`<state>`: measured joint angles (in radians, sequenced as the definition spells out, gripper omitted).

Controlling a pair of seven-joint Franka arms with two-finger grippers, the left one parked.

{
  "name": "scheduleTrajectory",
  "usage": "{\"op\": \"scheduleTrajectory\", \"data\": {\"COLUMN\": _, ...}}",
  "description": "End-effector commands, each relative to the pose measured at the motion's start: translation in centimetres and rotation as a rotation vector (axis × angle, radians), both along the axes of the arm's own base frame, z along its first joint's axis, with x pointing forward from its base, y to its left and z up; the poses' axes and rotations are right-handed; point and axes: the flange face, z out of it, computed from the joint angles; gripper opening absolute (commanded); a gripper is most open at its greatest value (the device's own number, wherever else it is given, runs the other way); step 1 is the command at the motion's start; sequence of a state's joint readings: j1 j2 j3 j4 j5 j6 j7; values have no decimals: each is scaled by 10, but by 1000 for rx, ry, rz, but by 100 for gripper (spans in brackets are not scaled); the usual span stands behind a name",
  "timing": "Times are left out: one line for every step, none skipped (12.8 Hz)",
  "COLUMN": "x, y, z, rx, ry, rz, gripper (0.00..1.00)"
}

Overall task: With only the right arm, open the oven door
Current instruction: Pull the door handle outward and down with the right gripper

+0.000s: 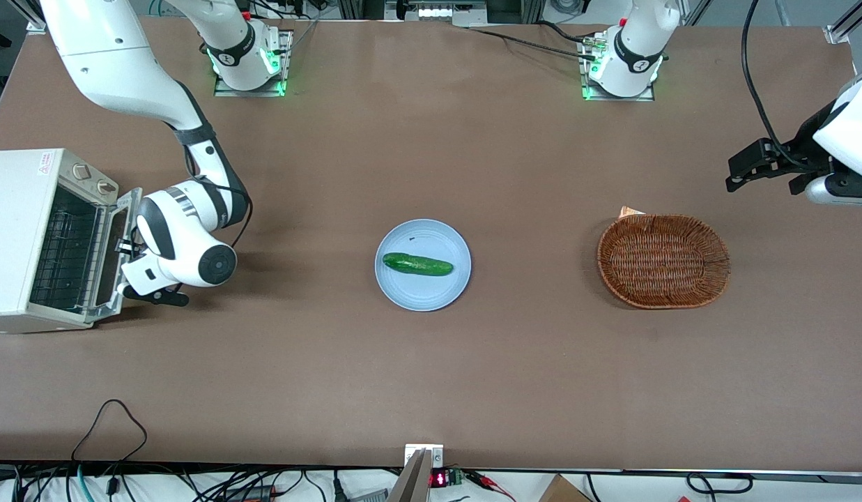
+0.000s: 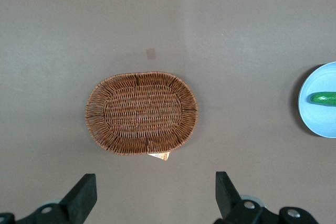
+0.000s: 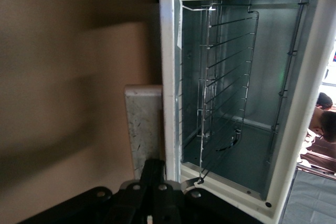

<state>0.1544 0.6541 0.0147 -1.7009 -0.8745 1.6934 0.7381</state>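
The white toaster oven [image 1: 19,230] stands at the working arm's end of the table. Its oven door [image 1: 114,259] is hinged at the bottom and tilts partway open, showing the wire rack inside. The right arm reaches down to it, and its black gripper [image 1: 126,245] is at the door's upper edge. In the right wrist view the gripper [image 3: 157,170] has its fingers pressed together, tips against a grey speckled part of the door [image 3: 143,124]. Beside it is the open oven cavity [image 3: 236,103] with its rack.
A light blue plate [image 1: 417,296] with a green cucumber [image 1: 417,264] lies mid-table. A brown wicker basket [image 1: 723,261] lies toward the parked arm's end, also in the left wrist view [image 2: 92,114]. Cables lie along the table edge nearest the front camera.
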Motion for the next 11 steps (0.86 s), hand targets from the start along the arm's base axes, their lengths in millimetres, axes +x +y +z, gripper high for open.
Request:
{"op": "scheduleTrajectory", "data": {"x": 4, "y": -11, "z": -12, "rx": 0, "ry": -10, "rz": -20, "gripper": 2}}
{"op": "scheduleTrajectory", "data": {"x": 4, "y": -11, "z": -15, "rx": 3, "ry": -6, "rz": -19, "gripper": 2}}
{"op": "scheduleTrajectory", "data": {"x": 4, "y": -10, "z": -19, "rx": 9, "ry": -2, "rz": -11, "gripper": 2}}
{"op": "scheduleTrajectory", "data": {"x": 4, "y": -10, "z": -24, "rx": 13, "ry": 3, "rz": -8, "gripper": 2}}
{"op": "scheduleTrajectory", "data": {"x": 3, "y": -11, "z": -30, "rx": 18, "ry": 8, "rz": -4, "gripper": 1}}
{"op": "scheduleTrajectory", "data": {"x": 2, "y": -11, "z": -39, "rx": 23, "ry": 17, "rz": 2, "gripper": 1}}
{"op": "scheduleTrajectory", "data": {"x": 1, "y": -12, "z": -45, "rx": 24, "ry": 26, "rz": 3, "gripper": 1}}
{"op": "scheduleTrajectory", "data": {"x": 1, "y": -12, "z": -48, "rx": 29, "ry": 29, "rz": 5, "gripper": 1}}
{"op": "scheduleTrajectory", "data": {"x": 1, "y": -11, "z": -50, "rx": 36, "ry": 28, "rz": 8, "gripper": 1}}
{"op": "scheduleTrajectory", "data": {"x": 0, "y": -12, "z": -57, "rx": 38, "ry": 37, "rz": 10, "gripper": 1}}
{"op": "scheduleTrajectory", "data": {"x": -2, "y": -12, "z": -61, "rx": 39, "ry": 43, "rz": 11, "gripper": 1}}
